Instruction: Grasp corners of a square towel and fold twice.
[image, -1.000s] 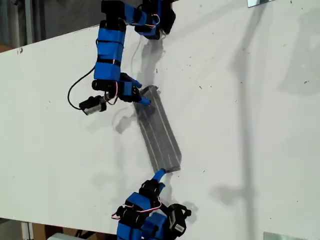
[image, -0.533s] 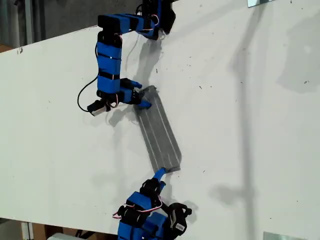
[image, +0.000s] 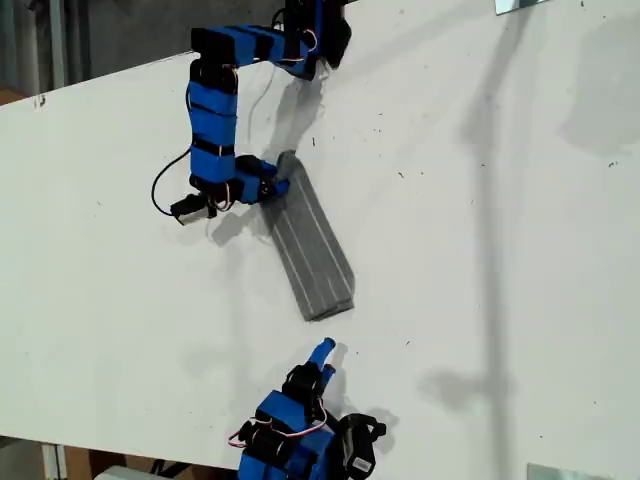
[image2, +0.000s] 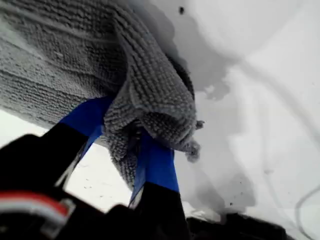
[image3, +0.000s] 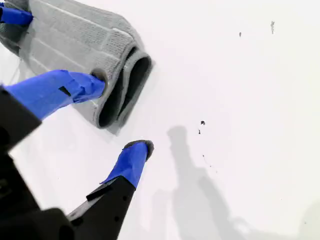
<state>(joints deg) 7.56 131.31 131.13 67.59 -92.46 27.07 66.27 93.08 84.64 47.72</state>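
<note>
Compared with half a second ago, you can see that the towel (image: 313, 245) has slid up the table (image: 500, 250) toward the far edge, and its near end has pulled clear of my second gripper (image: 324, 350), which had been touching that end. My first gripper (image: 277, 184) has also drawn in closer to its own arm, taking the towel's far end with it.

Going from the exterior view's left: my first gripper sits just left of the towel's upper end, and its blue fingers (image2: 155, 165) are clamped on a bunched corner (image2: 165, 107) of the cloth (the first wrist view shows the fabric pinched and puckered between them). The towel itself lies as a long narrow folded strip, dark gray with thin pale stripes running along its length, slanting down from the first gripper toward the exterior view's lower right. In the second wrist view its near end (image3: 122, 85) shows as doubled, rounded folds with dark gaps between the layers.

Below the towel's lower end, my second gripper stands with its fingertips (image3: 134, 156) spread apart and holding nothing, near the cloth but not on it.
</note>
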